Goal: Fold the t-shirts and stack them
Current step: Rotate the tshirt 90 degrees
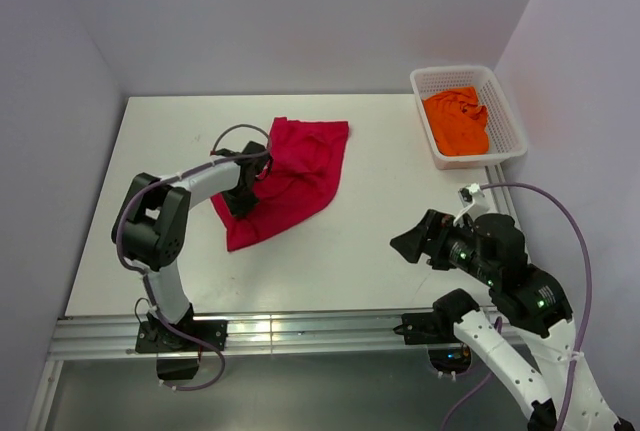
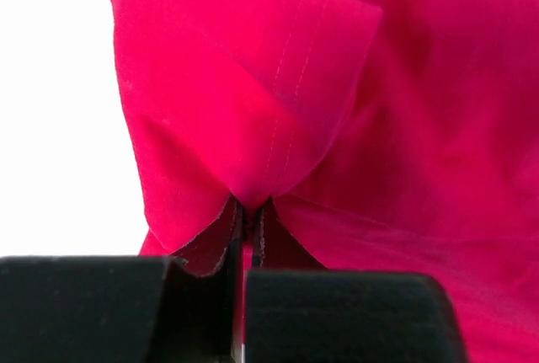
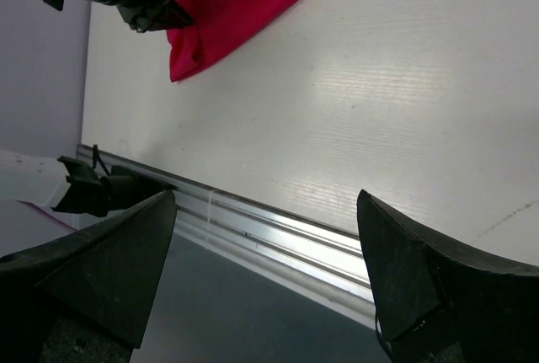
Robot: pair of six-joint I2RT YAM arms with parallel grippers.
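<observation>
- Now my left hand (image 1: 247, 189) is shut tight on a fold of the crimson red t-shirt (image 1: 300, 166); in the left wrist view its two black fingers (image 2: 337, 312) meet with cloth pinched between them, and a stitched hem bunches up just above the tips
- the crimson red t-shirt lies crumpled and unfolded on the white surface (image 1: 390, 151), left of centre; its wide end reaches toward the back wall and a narrow corner points toward the near edge; my left hand grips it at its left side
- my right hand (image 1: 405, 243) stands wide open and has hold of nothing; it hovers over the near right part of the surface, well apart from the crimson red t-shirt, with its jaws turned leftward
- in the right wrist view I see bare surface and the aluminium rail (image 3: 278, 232) of the near edge between the spread fingers; the shirt's near corner and my left hand show at upper left
- the bright orange t-shirt (image 1: 458, 123) lies bunched inside the white mesh basket (image 1: 514, 129); the basket sits at the far right corner of the surface, well apart from both hands
</observation>
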